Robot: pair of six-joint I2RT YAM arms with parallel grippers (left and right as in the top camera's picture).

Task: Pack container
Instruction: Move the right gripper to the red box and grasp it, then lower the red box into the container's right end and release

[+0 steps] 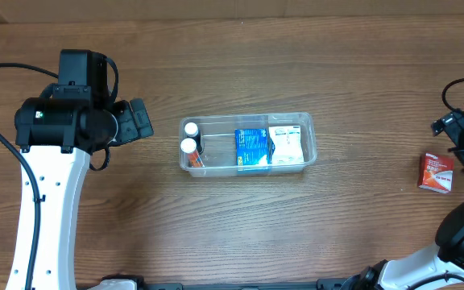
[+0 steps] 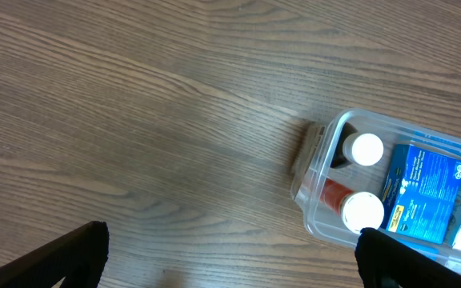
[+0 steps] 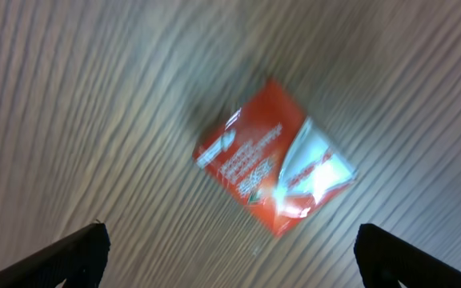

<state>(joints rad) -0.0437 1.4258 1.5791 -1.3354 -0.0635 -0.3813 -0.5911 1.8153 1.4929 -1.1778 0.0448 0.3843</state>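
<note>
Container (image 1: pixel 313 143) sits mid-frame, holding bottles (image 1: pixel 188 147) and boxes (image 1: pixel 252 147). I see my left gripper (image 2: pixel 230 258) and right gripper (image 3: pixel 230 258) both spread wide. A red box (image 3: pixel 274 156) lies centre-frame in the right wrist view.

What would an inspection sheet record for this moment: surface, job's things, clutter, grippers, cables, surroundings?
Surface: wooden table, no spills seen.
Job's things: clear container mid-table, holding two white-capped bottles, a blue box and a white box; a red box lies outside it, on the table to the right.
Clutter: nothing seen.
Grippers: left gripper open and empty, beside the container's bottle end; right gripper open and empty, over the red box.
Cables: black cable along the left arm; black loop by the right arm.
Surroundings: nothing seen.
</note>
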